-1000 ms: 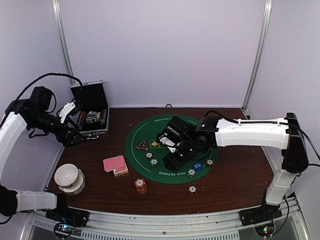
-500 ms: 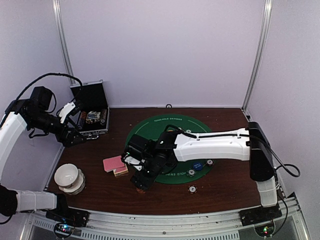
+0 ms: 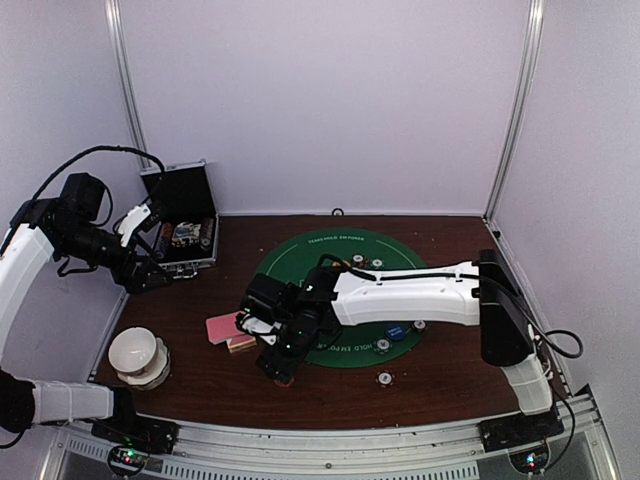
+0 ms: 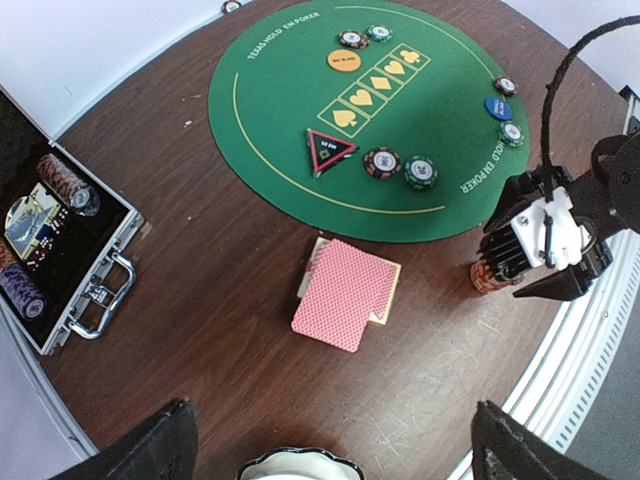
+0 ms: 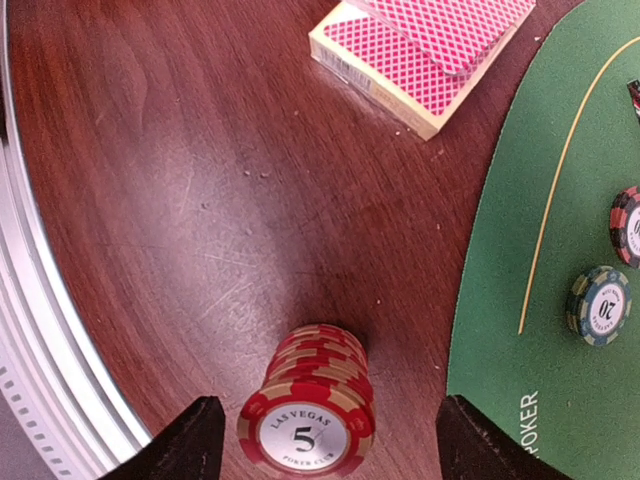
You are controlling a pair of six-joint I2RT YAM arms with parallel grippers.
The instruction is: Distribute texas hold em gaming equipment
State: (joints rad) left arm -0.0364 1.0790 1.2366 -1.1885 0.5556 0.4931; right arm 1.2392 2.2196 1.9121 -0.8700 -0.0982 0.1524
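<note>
One red chip stack, mostly hidden overhead, stands ungripped inside the open right end effector.

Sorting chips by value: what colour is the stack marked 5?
The chip stack is red with tan stripes; clearest in right wrist view.

red chip stack reads "las vegas 5 poker club"; green chip, "20".
</note>
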